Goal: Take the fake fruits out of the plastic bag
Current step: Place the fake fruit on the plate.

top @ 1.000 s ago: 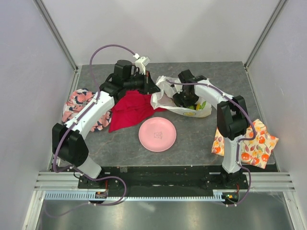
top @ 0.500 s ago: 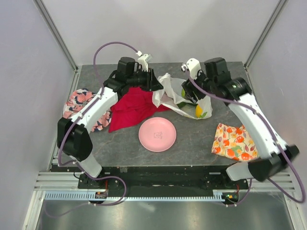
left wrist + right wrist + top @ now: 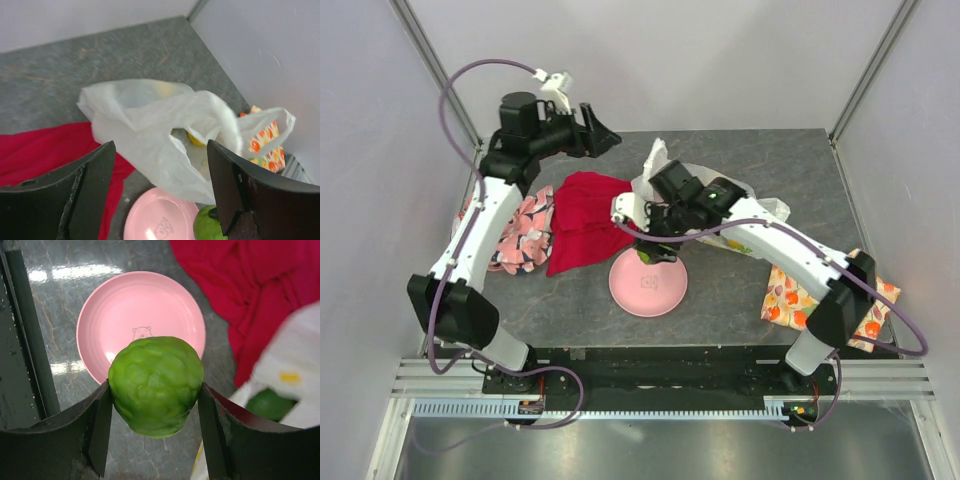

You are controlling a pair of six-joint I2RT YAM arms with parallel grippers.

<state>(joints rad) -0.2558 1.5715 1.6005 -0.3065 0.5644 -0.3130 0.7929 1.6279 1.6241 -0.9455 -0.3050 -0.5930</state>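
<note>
**Fake fruits, item 1:** green lime [image 3: 156, 372] with bumpy skin. It is clamped on both sides by the fingers of the right end effector [image 3: 155, 387] and held in the air over the far part of the pink plate [image 3: 125, 310].

**Fake fruits, remainder:** inside the plastic bag [image 3: 150, 125]. One yellow fruit [image 3: 194, 140] shows through the mouth and one green fruit [image 3: 270, 405] shows at the opening. The film hides any others.

**Plastic bag:** translucent white and crumpled. It lies on the bench [image 3: 750, 150] behind the plate with its mouth open and one handle loop [image 3: 272, 120] stretched toward the right. Its left side is just beside the red cloth [image 3: 585, 215].

**Left end effector** [image 3: 605, 140]: fingers spread wide and holding nothing. It is raised over the far left of the bench, apart from the bag.

**Other cloths:** the floral cloth [image 3: 520, 235] lies at the left edge, touching the red cloth. The orange fruit-printed cloth [image 3: 790, 300] lies at the right, partly under the right arm.
</note>
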